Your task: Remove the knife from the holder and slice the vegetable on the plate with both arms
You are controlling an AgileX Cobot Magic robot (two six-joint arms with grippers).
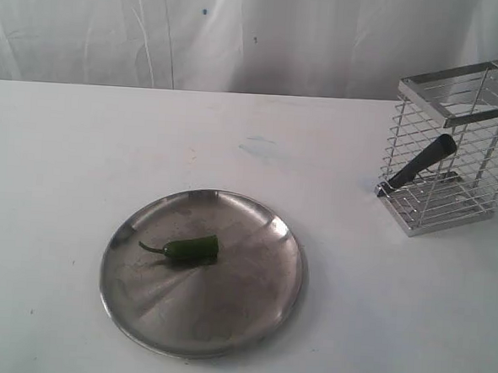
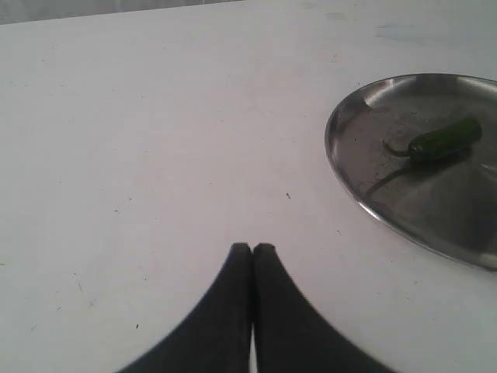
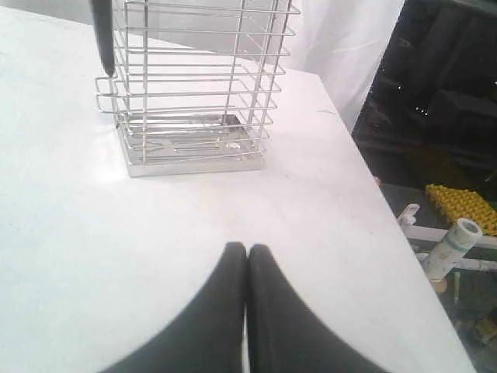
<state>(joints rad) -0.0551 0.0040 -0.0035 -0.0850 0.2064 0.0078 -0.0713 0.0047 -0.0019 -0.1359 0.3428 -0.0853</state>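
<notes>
The left gripper (image 2: 252, 250) is over bare white tabletop (image 2: 155, 155), its two black fingers pressed together on nothing. Off to one side lies the plate (image 2: 388, 198) — round, shallow, of dull scuffed silver metal. On it is the vegetable (image 2: 444, 138), a small dark green chili with a thin curved stem, lying flat near the plate's middle. The right gripper (image 3: 247, 250) is likewise closed and empty. It is above the tabletop near the holder (image 3: 194, 159), a tall square basket of shiny chrome wire that stands upright, well apart from the plate. The knife (image 1: 424, 161) leans tilted at the holder's side — only its black handle shows, and the blade cannot be made out.
</notes>
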